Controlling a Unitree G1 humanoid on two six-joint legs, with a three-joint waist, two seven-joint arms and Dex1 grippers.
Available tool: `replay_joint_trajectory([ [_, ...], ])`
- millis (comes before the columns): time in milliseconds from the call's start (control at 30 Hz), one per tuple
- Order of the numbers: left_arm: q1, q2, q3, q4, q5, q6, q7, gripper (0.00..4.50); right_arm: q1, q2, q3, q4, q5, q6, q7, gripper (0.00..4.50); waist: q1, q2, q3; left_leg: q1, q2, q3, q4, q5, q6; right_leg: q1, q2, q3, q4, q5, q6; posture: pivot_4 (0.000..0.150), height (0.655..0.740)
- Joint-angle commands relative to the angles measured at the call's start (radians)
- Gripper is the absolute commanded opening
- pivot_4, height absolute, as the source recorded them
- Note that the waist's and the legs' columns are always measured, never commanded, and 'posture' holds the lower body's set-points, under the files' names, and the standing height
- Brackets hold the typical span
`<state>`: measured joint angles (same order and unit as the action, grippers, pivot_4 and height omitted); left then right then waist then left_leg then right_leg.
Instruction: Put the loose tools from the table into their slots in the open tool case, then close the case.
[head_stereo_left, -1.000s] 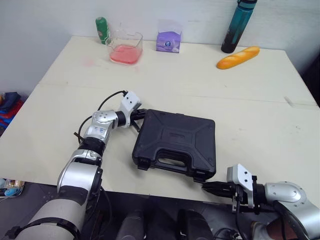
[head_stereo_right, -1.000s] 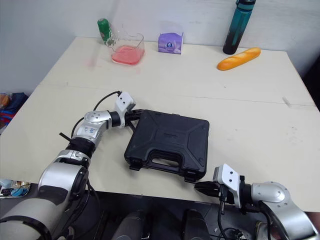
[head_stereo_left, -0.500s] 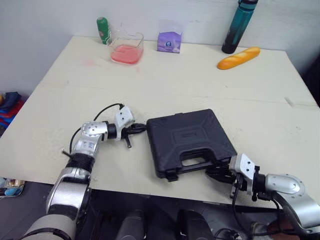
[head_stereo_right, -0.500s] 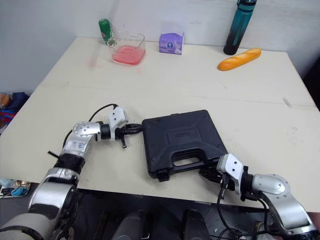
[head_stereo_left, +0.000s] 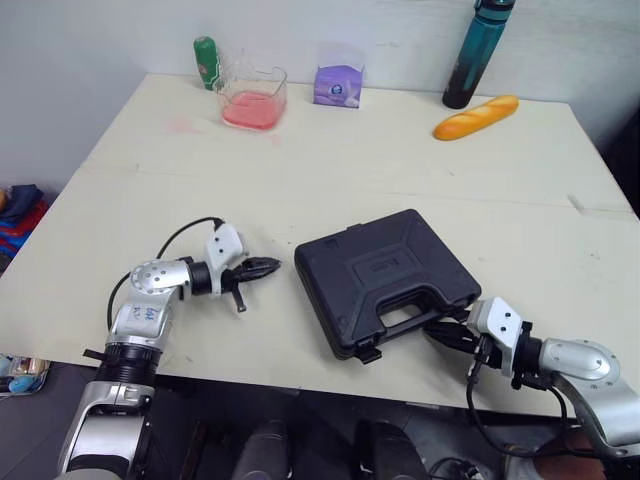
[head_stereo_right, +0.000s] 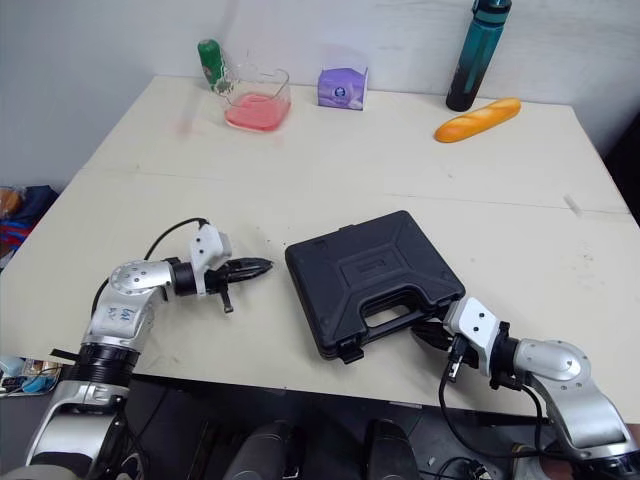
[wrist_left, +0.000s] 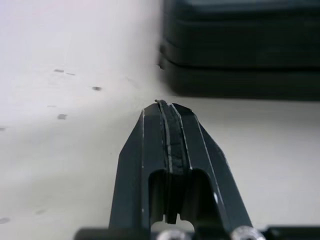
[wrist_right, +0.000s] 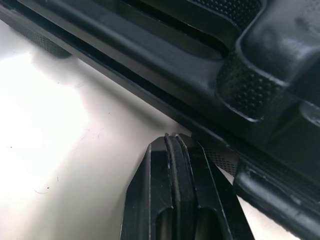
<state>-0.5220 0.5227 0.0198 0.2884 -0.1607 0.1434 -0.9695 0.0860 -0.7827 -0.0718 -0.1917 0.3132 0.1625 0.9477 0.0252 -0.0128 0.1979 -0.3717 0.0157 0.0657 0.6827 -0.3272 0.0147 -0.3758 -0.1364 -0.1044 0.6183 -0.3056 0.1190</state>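
The shut, empty left jaws are backing away from the closed tool case (head_stereo_left: 385, 278) while the shut right jaws are swinging it round by its handle side near the surface's (head_stereo_left: 400, 150) front edge, so probably only turning it is remaining.

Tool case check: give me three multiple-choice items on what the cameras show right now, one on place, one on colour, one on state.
1. The left gripper sits: A) on the tool case; B) apart from it, on its left; C) behind it.
2. The clear container at the far edge holds something: A) blue; B) green; C) pink.
3. The tool case is: A) shut; B) wide open; C) lidless.

Answers: 1 B, bare table shows between the gripper's tips and the case. 2 C, its bottom is pink-red. 3 A, the lid lies flat on the base, with the handle toward the right gripper.
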Motion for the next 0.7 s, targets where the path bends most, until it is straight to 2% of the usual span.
replay_joint_trajectory([
  [33, -0.054, -0.014, 0.012, 0.017, -0.009, 0.013, 0.051, 0.02, 0.038, -0.048, -0.062, 0.004, 0.01, 0.068, 0.004, 0.0, 0.003, 0.0, 0.0, 0.0, 0.0, 0.0, 0.0, 0.0, 0.0, 0.0, 0.0, 0.0, 0.0, 0.0, 0.0, 0.15, 0.74],
  [267, -0.215, -0.106, -0.049, 0.234, 0.064, -0.033, 0.137, 0.02, 0.069, -0.082, -0.105, 0.009, -0.018, 0.071, -0.02, 0.0, 0.01, -0.001, 0.0, -0.002, -0.002, 0.001, 0.0, -0.001, 0.003, 0.0, 0.0, -0.001, -0.006, 0.002, 0.004, 0.15, 0.74],
  [400, -0.27, -0.137, -0.079, 0.33, 0.09, -0.076, 0.137, 0.02, 0.085, -0.079, -0.123, -0.009, -0.034, 0.087, -0.061, 0.0, 0.004, -0.001, 0.0, -0.003, -0.002, 0.001, 0.0, -0.001, 0.003, 0.0, 0.0, -0.001, -0.006, 0.002, 0.004, 0.15, 0.74],
  [700, -0.258, -0.155, -0.116, 0.317, 0.081, -0.106, 0.058, 0.02, 0.022, -0.005, -0.091, -0.012, -0.06, 0.026, -0.13, 0.0, -0.004, -0.001, 0.0, -0.003, -0.002, 0.002, 0.0, -0.001, 0.003, 0.0, 0.001, 0.0, -0.006, 0.002, 0.004, 0.15, 0.74],
])
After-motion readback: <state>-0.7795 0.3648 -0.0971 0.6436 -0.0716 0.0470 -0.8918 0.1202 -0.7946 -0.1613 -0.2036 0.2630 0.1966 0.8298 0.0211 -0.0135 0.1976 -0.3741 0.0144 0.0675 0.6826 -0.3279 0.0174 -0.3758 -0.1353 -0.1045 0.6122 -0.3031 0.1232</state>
